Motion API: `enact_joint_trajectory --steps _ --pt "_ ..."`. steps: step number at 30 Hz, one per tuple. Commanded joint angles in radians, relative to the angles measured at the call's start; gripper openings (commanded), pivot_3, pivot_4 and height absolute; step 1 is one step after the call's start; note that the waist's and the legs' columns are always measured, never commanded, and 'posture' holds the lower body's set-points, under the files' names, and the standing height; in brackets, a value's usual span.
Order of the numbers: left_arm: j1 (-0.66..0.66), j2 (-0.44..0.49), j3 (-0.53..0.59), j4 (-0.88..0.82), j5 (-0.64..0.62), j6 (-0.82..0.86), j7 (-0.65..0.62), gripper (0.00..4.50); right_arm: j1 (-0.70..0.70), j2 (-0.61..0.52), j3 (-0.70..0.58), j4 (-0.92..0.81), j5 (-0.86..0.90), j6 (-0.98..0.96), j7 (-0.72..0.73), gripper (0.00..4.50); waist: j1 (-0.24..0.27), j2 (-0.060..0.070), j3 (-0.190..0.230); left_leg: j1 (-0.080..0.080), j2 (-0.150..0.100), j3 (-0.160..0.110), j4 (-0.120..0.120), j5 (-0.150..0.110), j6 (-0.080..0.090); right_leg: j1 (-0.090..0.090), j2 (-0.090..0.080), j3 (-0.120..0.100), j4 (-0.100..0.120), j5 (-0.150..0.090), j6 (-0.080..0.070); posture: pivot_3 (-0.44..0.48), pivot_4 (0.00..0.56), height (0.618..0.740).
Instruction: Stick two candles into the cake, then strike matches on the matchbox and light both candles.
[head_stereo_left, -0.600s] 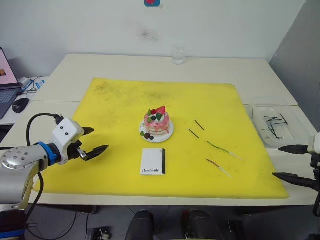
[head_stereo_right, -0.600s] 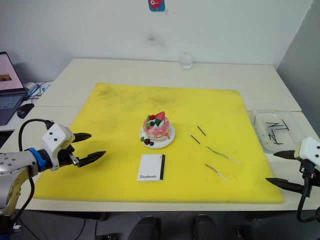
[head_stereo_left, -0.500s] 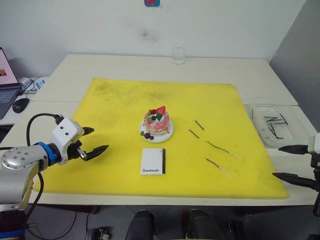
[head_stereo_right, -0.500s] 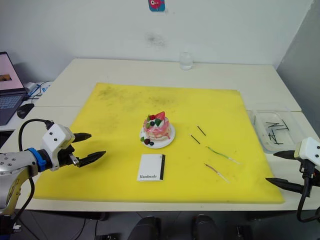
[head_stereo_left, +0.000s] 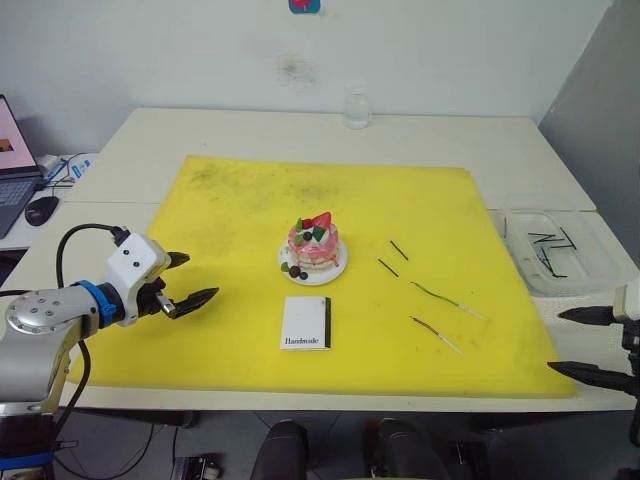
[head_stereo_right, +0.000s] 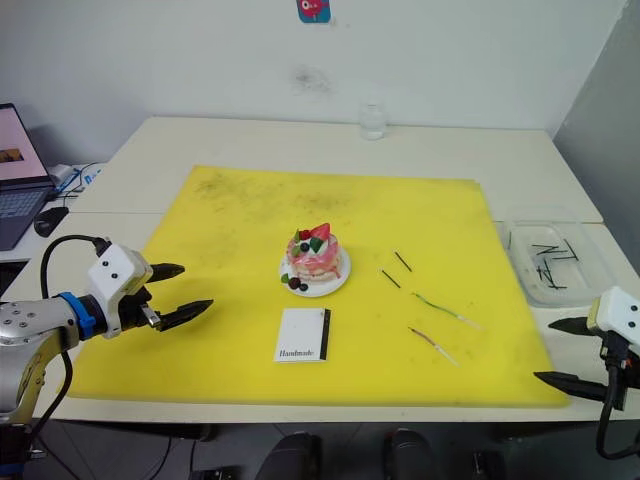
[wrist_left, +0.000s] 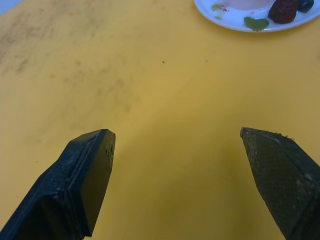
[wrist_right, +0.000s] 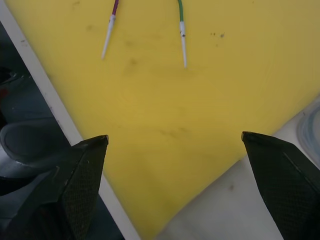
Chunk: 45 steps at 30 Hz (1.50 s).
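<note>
Cake on its white plate sits mid-mat in the head views, matchbox just before it, two candles and two matches lying to its right. Left gripper and right gripper both hover spread, holding nothing. Left wrist view cuts the plate at the frame edge. Right wrist view shows only the candles' pale ends.

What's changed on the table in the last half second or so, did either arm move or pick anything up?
The right gripper has pulled back a little toward the robot, near the mat's front right corner, open and empty. The left gripper barely shifted and stays open over the yellow mat. Nothing was picked up: the cake, matchbox, both candles and the two matches lie where they were.
</note>
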Motion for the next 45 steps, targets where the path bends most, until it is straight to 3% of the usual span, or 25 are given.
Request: enact_joint_trajectory --steps 1,15,23,32,40,45 --pt "-0.016 0.011 0.006 -0.008 -0.006 -0.007 -0.013 4.49 0.014 -0.021 -0.057 -0.013 -0.012 0.007 0.016 4.50 0.000 0.000 0.000 0.000 0.000 0.000 0.000 0.000 0.000 0.000 0.000 0.000 0.000 0.000 0.000 0.000 0.150 0.740" --pt "-0.008 -0.006 0.058 0.001 -0.053 -0.043 -0.044 4.49 0.090 0.007 -0.126 -0.038 -0.025 0.012 0.031 4.50 0.000 0.000 0.000 0.000 0.000 0.000 0.000 0.000 0.000 0.000 0.000 0.000 -0.001 0.000 0.000 0.000 0.150 0.740" --pt "0.109 0.021 0.084 -0.266 -0.256 0.192 -0.114 4.49 0.045 0.036 -0.090 -0.124 0.022 0.027 -0.008 4.50 -0.002 0.000 0.000 0.000 0.000 0.000 0.000 0.000 0.000 0.000 0.000 0.000 -0.001 0.000 0.000 0.000 0.150 0.740" --pt "0.073 -0.064 -0.021 -0.555 -0.427 0.345 0.005 4.49 -0.136 0.097 0.143 -0.260 -0.008 0.110 -0.268 4.50 -0.001 0.000 0.000 0.000 0.000 -0.001 0.000 0.000 0.000 0.000 0.000 0.000 0.000 0.000 0.000 0.000 0.150 0.740" --pt "-0.035 -0.155 -0.196 -0.566 -0.397 0.328 0.057 4.49 -0.361 0.083 0.406 -0.225 -0.079 0.286 -0.438 4.50 -0.003 0.000 0.000 0.000 -0.001 -0.001 0.001 0.000 0.000 0.000 0.001 0.001 0.000 0.000 0.000 0.000 0.150 0.740" --pt "-0.052 -0.190 -0.234 -0.560 -0.390 0.319 0.077 4.49 -0.430 0.087 0.510 -0.200 -0.115 0.323 -0.481 4.50 -0.001 0.000 0.000 -0.001 -0.001 -0.001 0.000 0.000 0.000 0.000 0.002 0.000 0.000 0.000 0.000 0.000 0.150 0.740"
